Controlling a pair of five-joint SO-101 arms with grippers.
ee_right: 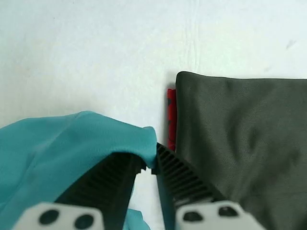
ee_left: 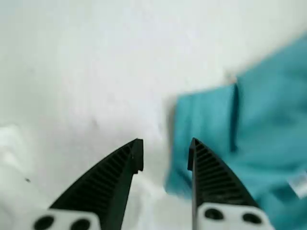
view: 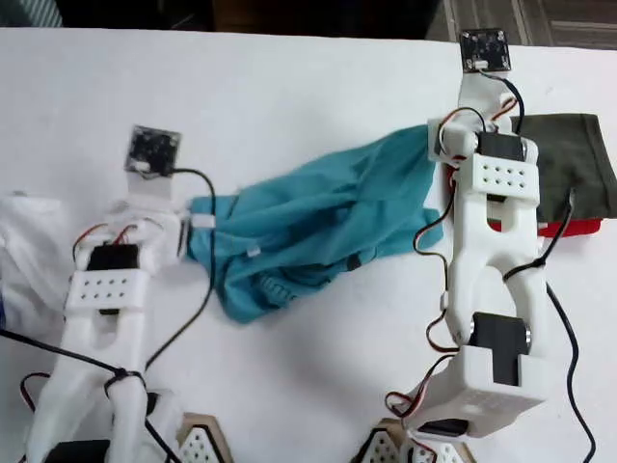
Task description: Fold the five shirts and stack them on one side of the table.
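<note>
High view: I see the teal shirt point(view: 308, 231) mid-table between both arms; bare table point(view: 289, 87) beyond.
Left wrist view: left gripper point(ee_left: 165, 153) fingers apart, empty — shirt edge beside one finger.
Right wrist view: right gripper point(ee_right: 151, 160) clamped on the teal hem, just beside the folded green shirt point(ee_right: 240, 134).

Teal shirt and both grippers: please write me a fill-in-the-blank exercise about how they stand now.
1. The right gripper is ___ on the teal shirt.
2. The left gripper, at that shirt's other end, is ___.
3. The folded dark green shirt lies ___ the red shirt.
Missing words: shut; open; on
</note>
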